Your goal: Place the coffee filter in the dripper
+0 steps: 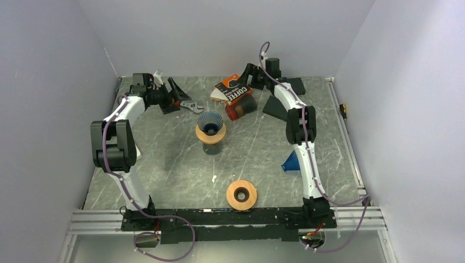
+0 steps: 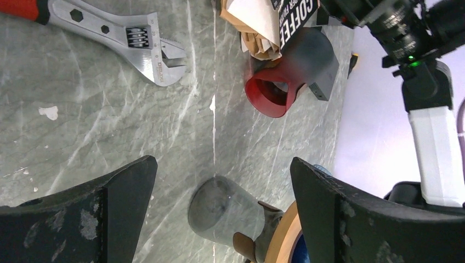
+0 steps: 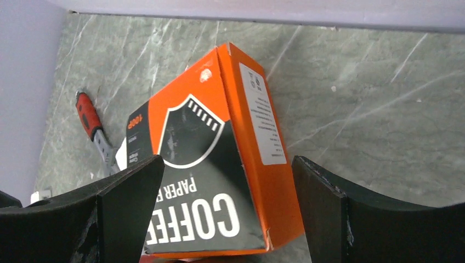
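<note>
The coffee filter box [image 1: 233,89], orange and black, lies tilted on a red-rimmed dark cup [image 1: 241,108] at the back of the table. Brown and white paper filters [image 2: 255,24] stick out of its open end. The dripper [image 1: 211,124], blue and ribbed in a wooden ring, sits on a glass carafe [image 2: 225,211] at the table's middle. My right gripper [image 3: 227,159] hovers open just over the box [image 3: 219,181], holding nothing. My left gripper [image 2: 222,161] is open to the left of the dripper [image 2: 285,235], near a wrench.
An adjustable wrench [image 1: 192,105] with a red handle lies by the left gripper [image 1: 178,97]. A second wooden ring lies near the front. A blue cone [image 1: 290,161] sits beside the right arm. Two dark wedge shapes [image 1: 274,105] lie at the back right.
</note>
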You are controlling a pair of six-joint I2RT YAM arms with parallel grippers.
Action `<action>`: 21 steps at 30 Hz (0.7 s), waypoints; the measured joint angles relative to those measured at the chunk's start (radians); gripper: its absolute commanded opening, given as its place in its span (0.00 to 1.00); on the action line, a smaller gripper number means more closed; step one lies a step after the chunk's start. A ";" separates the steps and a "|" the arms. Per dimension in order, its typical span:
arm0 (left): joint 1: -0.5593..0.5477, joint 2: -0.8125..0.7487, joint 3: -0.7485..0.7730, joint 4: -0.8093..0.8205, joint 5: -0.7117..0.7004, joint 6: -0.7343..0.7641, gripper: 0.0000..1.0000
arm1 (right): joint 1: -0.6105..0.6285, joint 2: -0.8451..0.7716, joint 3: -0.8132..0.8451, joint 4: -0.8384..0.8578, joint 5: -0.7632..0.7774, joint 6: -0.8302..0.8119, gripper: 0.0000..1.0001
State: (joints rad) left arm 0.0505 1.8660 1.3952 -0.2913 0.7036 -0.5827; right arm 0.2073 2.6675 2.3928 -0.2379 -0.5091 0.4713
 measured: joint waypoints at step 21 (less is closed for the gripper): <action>0.007 0.001 -0.034 0.002 0.061 0.044 0.92 | 0.102 0.102 0.077 0.052 -0.179 0.044 0.89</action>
State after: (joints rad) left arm 0.0578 1.8671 1.3613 -0.2890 0.7647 -0.5388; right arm 0.3092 2.7693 2.4695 -0.1856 -0.6880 0.5152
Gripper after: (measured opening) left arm 0.924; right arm 0.894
